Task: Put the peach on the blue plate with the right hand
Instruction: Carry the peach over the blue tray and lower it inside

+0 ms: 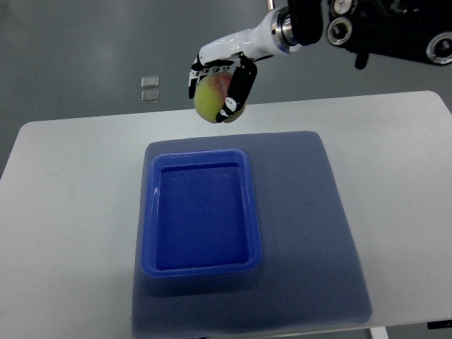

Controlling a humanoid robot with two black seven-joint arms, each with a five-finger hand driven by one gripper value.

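Right hand (224, 88), fingers wrapped around the peach (214, 99) beyond the blue plate (201, 212); round, probably soft, bruisable fruit, best cupped around its middle.

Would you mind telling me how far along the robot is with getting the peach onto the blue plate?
Done: the right hand has its fingers closed around the peach and holds it in the air. In hand: the peach hangs at the table's far edge, short of the blue plate. Left: carry it over the plate, which holds nothing so far, lower it and let go. The left arm is out of view.
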